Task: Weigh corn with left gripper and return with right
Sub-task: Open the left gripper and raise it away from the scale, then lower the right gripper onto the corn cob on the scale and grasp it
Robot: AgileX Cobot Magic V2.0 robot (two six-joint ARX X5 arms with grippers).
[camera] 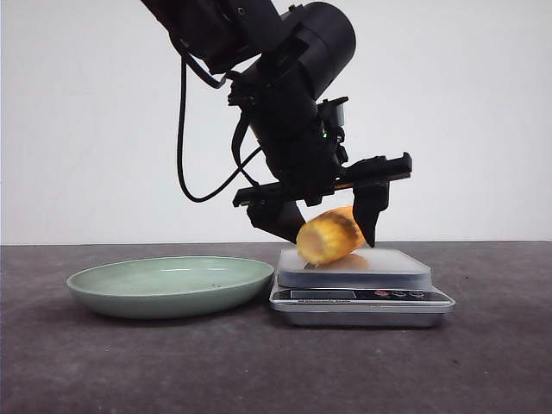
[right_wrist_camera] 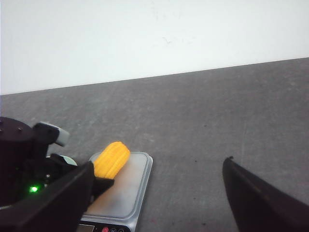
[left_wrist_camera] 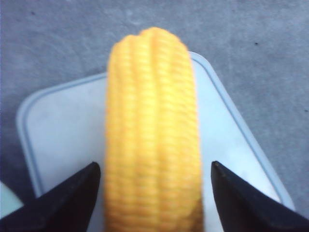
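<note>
Corn (camera: 329,235) lies tilted on the pale platform of the scale (camera: 358,291), one end raised. The left gripper (camera: 328,226) straddles it with its fingers (left_wrist_camera: 67,203) spread, and the wrist view shows gaps on both sides of the cob, so it is released. The right gripper (right_wrist_camera: 159,193) hangs apart from the scale with jaws wide. A green plate (camera: 170,285) sits just beside the scale on the grey table (camera: 483,362).

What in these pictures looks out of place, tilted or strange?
Only the corn stands out: it sits tilted on the kitchen scale, one end raised. The left gripper brackets it, and in the left wrist view its jaws stand apart from the cob with gaps on both sides. The green plate lies flat and undamaged.
</note>
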